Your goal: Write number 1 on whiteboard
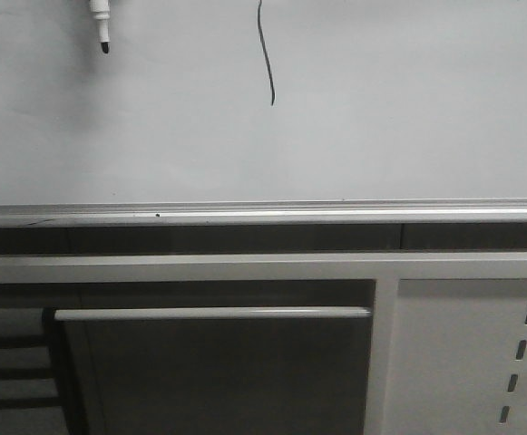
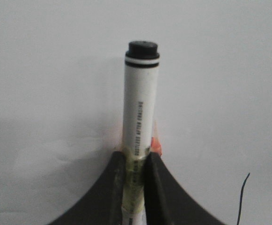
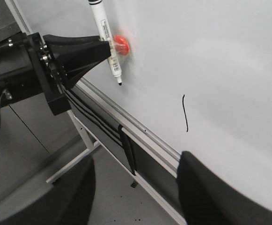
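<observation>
The whiteboard (image 1: 399, 118) fills the upper front view, with its silver rail (image 1: 263, 215) along the lower edge. The number 1 (image 1: 266, 54) is a thin black wavy stroke near the top centre; it also shows in the right wrist view (image 3: 185, 112) and the left wrist view (image 2: 241, 201). My left gripper (image 2: 136, 159) is shut on a white marker (image 2: 140, 108). The marker (image 1: 101, 23) points tip down, left of the stroke, and also shows in the right wrist view (image 3: 105, 28). My right gripper (image 3: 136, 187) is open and empty, out of the front view.
A white perforated panel (image 1: 481, 362) sits at the lower right under the board. A pale crossbar (image 1: 209, 314) spans a dark opening. The board's stand leg (image 3: 75, 164) crosses a grey floor. A red-orange blob (image 3: 121, 45) sits by the left fingers.
</observation>
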You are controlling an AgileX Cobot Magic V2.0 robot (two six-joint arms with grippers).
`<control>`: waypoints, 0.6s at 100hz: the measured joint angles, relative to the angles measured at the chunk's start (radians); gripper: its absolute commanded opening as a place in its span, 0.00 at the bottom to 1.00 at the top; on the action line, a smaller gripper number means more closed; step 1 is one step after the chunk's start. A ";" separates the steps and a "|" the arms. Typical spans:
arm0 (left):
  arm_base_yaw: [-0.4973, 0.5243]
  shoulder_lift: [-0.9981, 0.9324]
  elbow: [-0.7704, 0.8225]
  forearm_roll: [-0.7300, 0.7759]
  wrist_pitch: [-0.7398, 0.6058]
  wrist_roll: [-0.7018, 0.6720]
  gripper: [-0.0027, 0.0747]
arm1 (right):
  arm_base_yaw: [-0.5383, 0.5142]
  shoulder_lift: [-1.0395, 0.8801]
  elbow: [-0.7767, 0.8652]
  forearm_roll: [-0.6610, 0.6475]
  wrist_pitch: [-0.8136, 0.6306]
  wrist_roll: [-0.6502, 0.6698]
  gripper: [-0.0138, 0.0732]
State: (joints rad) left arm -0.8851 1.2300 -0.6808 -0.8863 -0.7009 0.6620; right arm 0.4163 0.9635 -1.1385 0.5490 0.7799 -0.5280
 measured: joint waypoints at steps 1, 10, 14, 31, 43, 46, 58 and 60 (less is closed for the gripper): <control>0.000 0.000 0.000 0.000 -0.002 0.001 0.01 | 0.000 0.000 0.000 0.000 0.000 0.000 0.56; 0.000 0.000 0.000 0.000 -0.035 0.003 0.01 | 0.000 0.000 0.000 0.000 0.000 0.000 0.56; 0.000 0.000 0.001 -0.002 -0.046 0.003 0.01 | 0.000 0.000 0.000 0.000 0.000 0.000 0.56; 0.003 0.002 0.002 0.006 -0.056 0.005 0.01 | 0.000 0.000 0.000 0.000 0.000 0.000 0.56; 0.014 0.021 0.002 0.033 -0.066 0.007 0.01 | 0.000 0.000 0.000 0.000 0.000 0.000 0.56; 0.016 0.023 0.002 0.038 -0.069 0.007 0.01 | 0.000 0.000 0.000 0.000 0.000 0.000 0.56; 0.016 0.033 0.002 0.052 -0.074 0.008 0.01 | 0.000 0.000 0.000 0.000 0.000 0.000 0.56; 0.016 0.033 0.002 0.051 -0.074 0.008 0.01 | 0.000 0.000 0.000 0.000 0.000 0.000 0.56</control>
State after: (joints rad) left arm -0.8693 1.2626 -0.6785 -0.8350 -0.7753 0.6701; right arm 0.4163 0.9635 -1.1385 0.5490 0.7799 -0.5280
